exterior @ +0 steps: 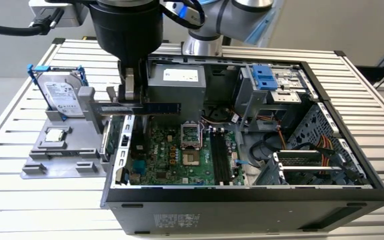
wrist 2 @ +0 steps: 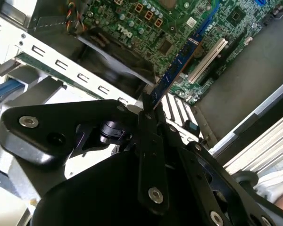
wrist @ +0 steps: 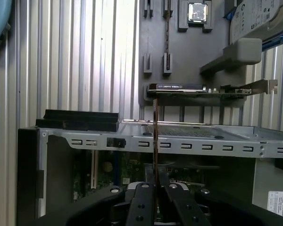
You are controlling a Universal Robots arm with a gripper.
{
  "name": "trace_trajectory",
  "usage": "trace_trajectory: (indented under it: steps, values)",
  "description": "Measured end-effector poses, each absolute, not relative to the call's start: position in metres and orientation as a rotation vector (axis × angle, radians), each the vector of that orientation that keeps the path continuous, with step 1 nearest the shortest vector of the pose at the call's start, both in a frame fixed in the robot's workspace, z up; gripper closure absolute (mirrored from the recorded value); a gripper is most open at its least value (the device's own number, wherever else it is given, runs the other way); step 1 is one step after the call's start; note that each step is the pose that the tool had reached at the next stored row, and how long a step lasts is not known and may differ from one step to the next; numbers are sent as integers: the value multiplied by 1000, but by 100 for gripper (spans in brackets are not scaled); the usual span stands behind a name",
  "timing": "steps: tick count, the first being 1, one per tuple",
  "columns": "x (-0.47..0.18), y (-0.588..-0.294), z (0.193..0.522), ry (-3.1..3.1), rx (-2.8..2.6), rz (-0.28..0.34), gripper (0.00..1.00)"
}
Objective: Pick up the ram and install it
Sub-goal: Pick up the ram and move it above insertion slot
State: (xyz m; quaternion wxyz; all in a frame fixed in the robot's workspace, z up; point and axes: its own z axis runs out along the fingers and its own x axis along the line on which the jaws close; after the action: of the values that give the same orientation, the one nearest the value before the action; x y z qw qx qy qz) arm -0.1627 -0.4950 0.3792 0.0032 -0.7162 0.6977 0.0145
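Closest in the second wrist view, the gripper (wrist 2: 150, 112) is clenched on the ram (wrist 2: 177, 68). At the exterior view's left stands a hard drive (exterior: 64, 97) in the gray holder (exterior: 52, 161); next, the ram hangs level above the open computer case's (exterior: 245, 205) motherboard (exterior: 172, 160).

The ram (exterior: 162, 106) hangs over the case (exterior: 245, 210), hard drive (exterior: 64, 97) on the holder (exterior: 65, 162) beside it.
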Motion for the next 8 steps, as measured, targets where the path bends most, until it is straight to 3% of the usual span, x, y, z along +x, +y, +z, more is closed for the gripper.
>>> trace_trajectory:
  steps: [8]
  values:
    - [-150, -495, 379, 2187, -2246, 46, 100]
